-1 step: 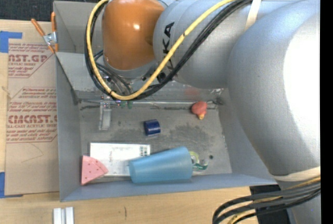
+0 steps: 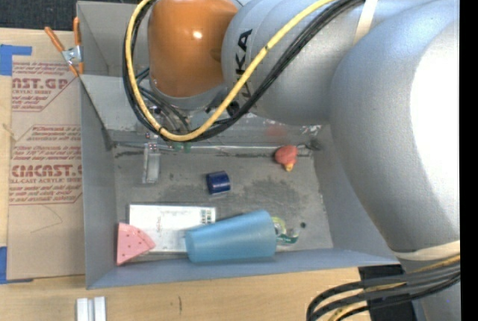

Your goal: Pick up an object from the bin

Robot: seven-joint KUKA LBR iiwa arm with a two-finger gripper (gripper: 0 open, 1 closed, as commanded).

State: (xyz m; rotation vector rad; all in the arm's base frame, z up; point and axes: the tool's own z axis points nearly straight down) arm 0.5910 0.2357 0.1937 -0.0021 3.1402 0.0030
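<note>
My end effector [image 2: 152, 163] hangs low at the bin's [image 2: 95, 185] back left, near a small blue block [image 2: 217, 182]; apart or together, I can't tell.

The grey bin [image 2: 101, 163] holds a blue cup [image 2: 228, 239], white card [image 2: 166, 222], pink wedge [image 2: 132, 243] and small blue block [image 2: 217, 182].

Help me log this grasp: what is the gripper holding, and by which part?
Nothing that can be seen: the gripper hangs over bare bin floor, and the small blue block lies apart from it.
</note>
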